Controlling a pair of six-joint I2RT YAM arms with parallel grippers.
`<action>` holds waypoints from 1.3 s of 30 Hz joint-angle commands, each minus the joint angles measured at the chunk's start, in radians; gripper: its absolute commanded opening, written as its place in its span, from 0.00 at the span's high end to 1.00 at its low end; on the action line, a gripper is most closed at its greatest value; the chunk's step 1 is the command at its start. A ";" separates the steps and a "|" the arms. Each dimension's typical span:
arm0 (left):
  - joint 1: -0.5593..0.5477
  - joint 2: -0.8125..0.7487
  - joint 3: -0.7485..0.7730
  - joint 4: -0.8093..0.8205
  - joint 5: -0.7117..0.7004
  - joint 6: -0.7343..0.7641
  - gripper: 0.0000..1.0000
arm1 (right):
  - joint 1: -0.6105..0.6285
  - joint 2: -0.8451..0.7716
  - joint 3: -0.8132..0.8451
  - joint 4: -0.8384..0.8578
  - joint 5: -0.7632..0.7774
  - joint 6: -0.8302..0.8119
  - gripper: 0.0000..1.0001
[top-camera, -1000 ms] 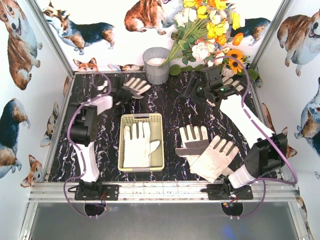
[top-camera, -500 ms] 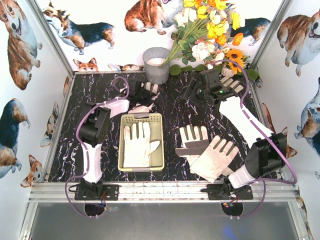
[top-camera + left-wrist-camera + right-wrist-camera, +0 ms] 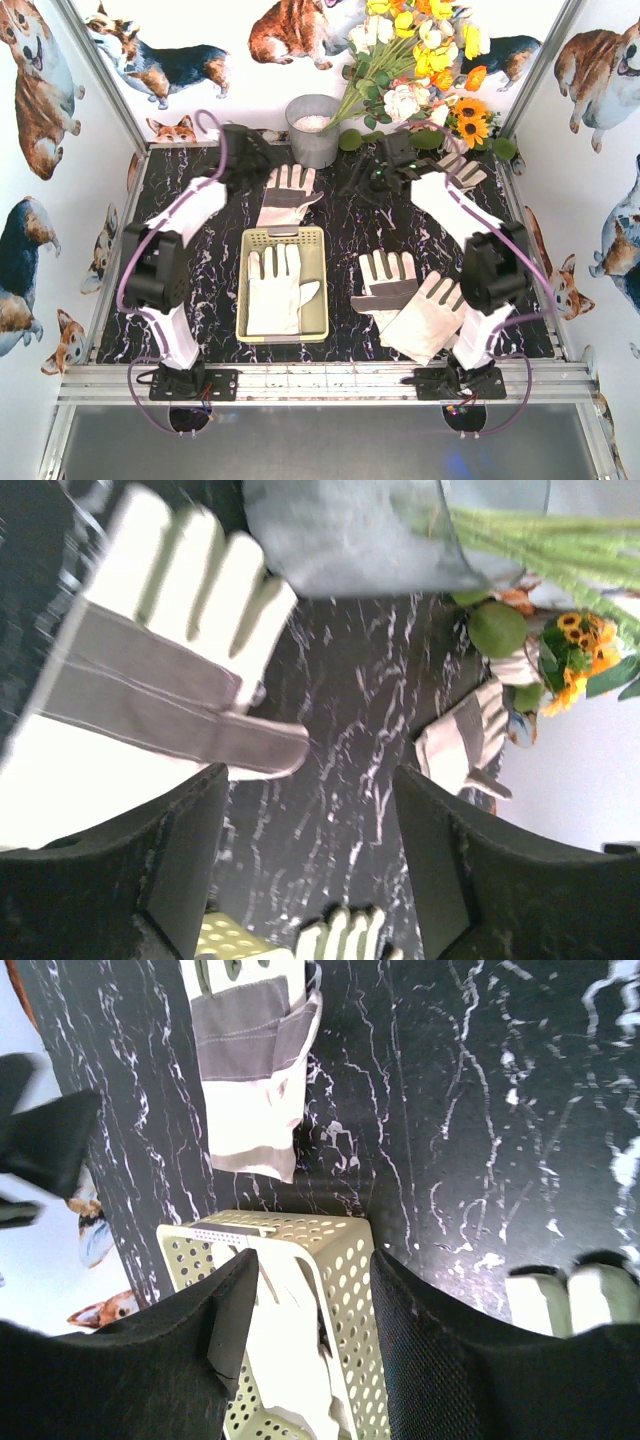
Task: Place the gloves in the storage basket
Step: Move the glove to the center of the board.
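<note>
The pale yellow-green storage basket (image 3: 318,283) (image 3: 392,1290) sits at the table's middle with one glove (image 3: 274,291) (image 3: 290,1360) lying flat inside. A second glove (image 3: 287,195) (image 3: 140,680) (image 3: 255,1070) lies palm-down on the black marble just beyond the basket's far rim. My left gripper (image 3: 258,165) (image 3: 308,800) hovers open beside it, at its far left, with nothing between its fingers. My right gripper (image 3: 358,183) (image 3: 312,1270) is open and empty at the back middle, looking down at the basket's far end. Two overlapping gloves (image 3: 388,280) (image 3: 432,316) lie right of the basket.
A grey metal bucket (image 3: 314,130) (image 3: 350,530) stands at the back, with a flower bouquet (image 3: 420,60) leaning out to its right. Another glove (image 3: 462,170) (image 3: 462,742) lies at the back right under the flowers. Metal frame posts and corgi-print walls close in the sides.
My left gripper carried a glove toward the basket, opened and let it fall just beyond the far rim, then lifted up. My right arm swung left toward the back middle.
</note>
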 commanded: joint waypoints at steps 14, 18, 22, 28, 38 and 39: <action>0.209 0.231 0.079 -0.150 0.238 0.317 0.29 | 0.019 0.417 0.282 0.233 -0.252 0.199 0.46; 0.209 0.266 0.072 -0.134 0.257 0.294 0.30 | 0.018 0.480 0.341 0.208 -0.254 0.195 0.46; 0.209 0.295 0.071 -0.130 0.275 0.288 0.31 | 0.017 0.536 0.394 0.169 -0.255 0.187 0.47; 0.208 0.324 0.077 -0.136 0.295 0.294 0.31 | 0.018 0.610 0.482 0.133 -0.260 0.174 0.47; 0.178 0.355 0.096 -0.150 0.343 0.301 0.31 | 0.014 0.696 0.578 0.069 -0.266 0.156 0.74; 0.172 0.353 0.094 -0.148 0.350 0.299 0.31 | 0.011 0.695 0.579 0.045 -0.254 0.145 0.81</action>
